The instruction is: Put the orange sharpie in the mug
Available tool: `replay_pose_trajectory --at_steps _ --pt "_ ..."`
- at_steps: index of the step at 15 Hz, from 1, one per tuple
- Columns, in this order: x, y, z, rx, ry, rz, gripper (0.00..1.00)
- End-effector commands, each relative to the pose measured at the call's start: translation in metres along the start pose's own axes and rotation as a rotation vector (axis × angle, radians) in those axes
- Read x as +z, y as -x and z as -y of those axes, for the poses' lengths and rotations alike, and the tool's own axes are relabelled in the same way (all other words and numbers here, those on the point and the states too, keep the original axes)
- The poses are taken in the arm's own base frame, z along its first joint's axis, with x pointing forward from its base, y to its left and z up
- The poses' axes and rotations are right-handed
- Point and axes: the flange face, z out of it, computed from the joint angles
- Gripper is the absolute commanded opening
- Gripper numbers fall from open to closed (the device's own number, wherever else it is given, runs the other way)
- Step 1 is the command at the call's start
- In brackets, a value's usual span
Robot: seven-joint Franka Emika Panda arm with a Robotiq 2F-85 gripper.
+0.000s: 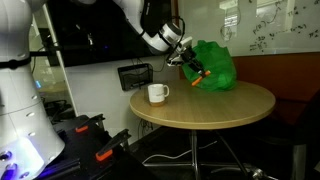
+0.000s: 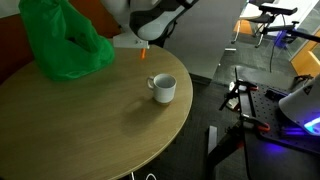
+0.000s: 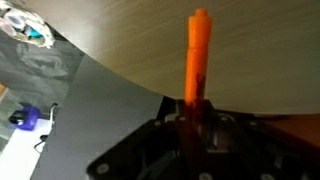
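Note:
My gripper (image 1: 190, 62) is shut on the orange sharpie (image 3: 197, 55) and holds it in the air above the round wooden table (image 1: 210, 105). In the wrist view the sharpie sticks straight out from the jaws over the table top. The sharpie's tip shows below the gripper in both exterior views (image 1: 201, 74) (image 2: 144, 53). The white mug (image 1: 157, 93) stands upright near the table's edge, apart from the gripper; it also shows in an exterior view (image 2: 163, 88). The mug is out of the wrist view.
A crumpled green bag (image 1: 212, 65) lies on the table behind the gripper, also seen in an exterior view (image 2: 62, 42). A black box (image 1: 135, 75) stands beyond the table. Cables sit on the floor (image 2: 260, 110).

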Motion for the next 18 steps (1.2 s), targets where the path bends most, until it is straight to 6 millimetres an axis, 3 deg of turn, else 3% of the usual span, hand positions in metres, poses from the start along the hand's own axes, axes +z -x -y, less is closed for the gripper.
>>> replay_pose_trajectory --at_steps 1,7,8,9,13,18 --pt "-0.003 0.000 -0.004 0.005 0.016 -0.018 0.20" --pt "-0.008 -0.001 -0.012 -0.005 0.035 -0.018 0.20" --pt "-0.008 -0.001 -0.012 -0.005 0.035 -0.018 0.05" --pt "-0.010 0.001 -0.011 0.014 0.028 -0.067 0.05" --pt "-0.036 0.013 -0.014 0.121 -0.017 -0.293 0.05" --pt "-0.077 0.041 -0.034 0.197 0.043 -0.469 0.05"
